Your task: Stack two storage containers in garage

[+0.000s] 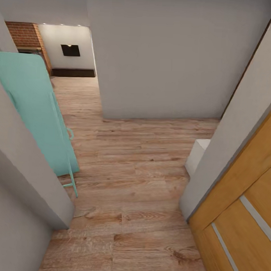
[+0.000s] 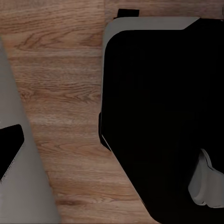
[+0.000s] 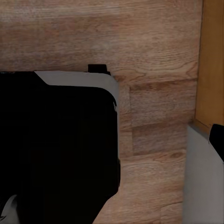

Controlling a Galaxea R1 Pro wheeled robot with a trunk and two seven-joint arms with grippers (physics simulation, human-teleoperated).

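Note:
I stand in a narrow hallway on light wood planks [image 1: 130,170]. The two storage containers are out of view, and so is the garage. Through an opening at the far left I see part of the living room with its brick fireplace [image 1: 25,36]. Both wrist views look down at the planks and at my black base [image 2: 158,116] [image 3: 56,149]. A grey part with a black patch sits at the edge of the left wrist view [image 2: 14,154] and of the right wrist view [image 3: 205,172]. Whether either gripper is open or shut cannot be told from these.
A teal panel [image 1: 35,108] with a thin frame leans along the left side. A grey wall [image 1: 173,54] blocks straight ahead. An orange wooden door [image 1: 242,201] stands close at the right, with a low white object [image 1: 197,153] past the wall corner. Planks run ahead-left toward the opening.

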